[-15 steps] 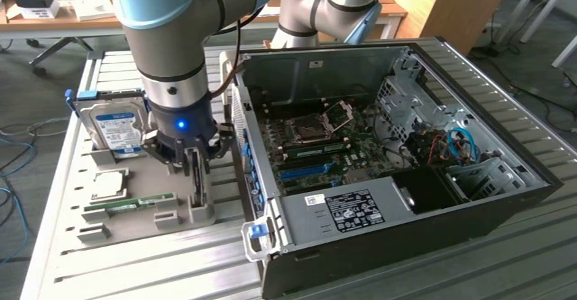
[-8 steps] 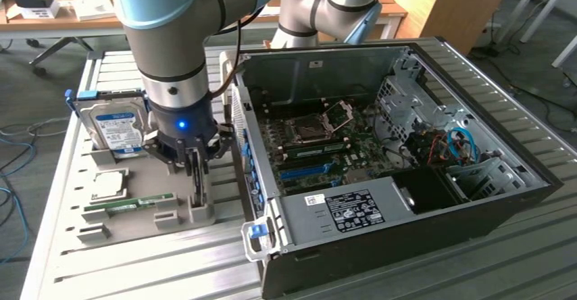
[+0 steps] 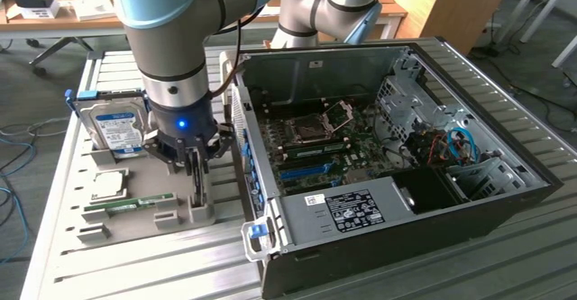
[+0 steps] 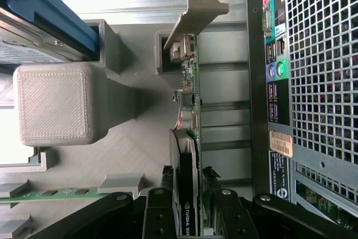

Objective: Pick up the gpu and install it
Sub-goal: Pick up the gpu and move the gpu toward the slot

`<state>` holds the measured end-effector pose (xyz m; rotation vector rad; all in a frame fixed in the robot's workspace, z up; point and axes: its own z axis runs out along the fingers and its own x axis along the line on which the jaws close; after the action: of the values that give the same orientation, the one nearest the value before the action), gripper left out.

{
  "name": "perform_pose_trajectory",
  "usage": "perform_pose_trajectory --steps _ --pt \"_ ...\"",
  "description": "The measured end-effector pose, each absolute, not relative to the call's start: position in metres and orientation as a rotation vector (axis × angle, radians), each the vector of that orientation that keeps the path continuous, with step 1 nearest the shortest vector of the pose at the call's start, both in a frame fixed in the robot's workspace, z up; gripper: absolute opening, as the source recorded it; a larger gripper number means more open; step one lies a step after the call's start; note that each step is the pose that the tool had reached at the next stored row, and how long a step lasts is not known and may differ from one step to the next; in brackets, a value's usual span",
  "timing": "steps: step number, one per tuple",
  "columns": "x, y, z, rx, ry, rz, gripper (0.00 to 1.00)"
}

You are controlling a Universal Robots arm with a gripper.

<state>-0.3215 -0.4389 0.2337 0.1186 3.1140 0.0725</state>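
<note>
Gripper [image 4: 187, 173] tight on both faces of the edge-up gpu [image 4: 185, 149], long axis along the case's rear panel [image 4: 313, 82], bracket [image 4: 198, 6] farthest

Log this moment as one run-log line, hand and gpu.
step: grasp gpu | hand: closed on gpu | gpu: on edge in holder, not yet lifted | case: open, beside holder

You're in robotics lab: open PC case [image 3: 388, 253] on slatted bench [image 3: 135, 273], office desk [image 3: 90, 24] behind case, floor cables [image 3: 13, 151] beside.
</note>
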Motion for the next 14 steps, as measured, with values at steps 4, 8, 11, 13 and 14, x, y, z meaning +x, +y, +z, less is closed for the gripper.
perform_pose_trajectory --steps 4,8,11,13,14 --pt "-0.3215 -0.4378 0.2336 0.119 3.114 0.073 0.34" --pt "-0.3215 -0.4378 0.2337 0.119 3.114 0.073 0.34" --pt "-0.3215 -0.4377 0.2337 0.118 3.114 0.073 0.34" --pt "-0.3215 -0.4378 0.2337 0.119 3.114 0.073 0.34" --pt "-0.3215 -0.4377 0.2337 0.118 3.114 0.073 0.34"
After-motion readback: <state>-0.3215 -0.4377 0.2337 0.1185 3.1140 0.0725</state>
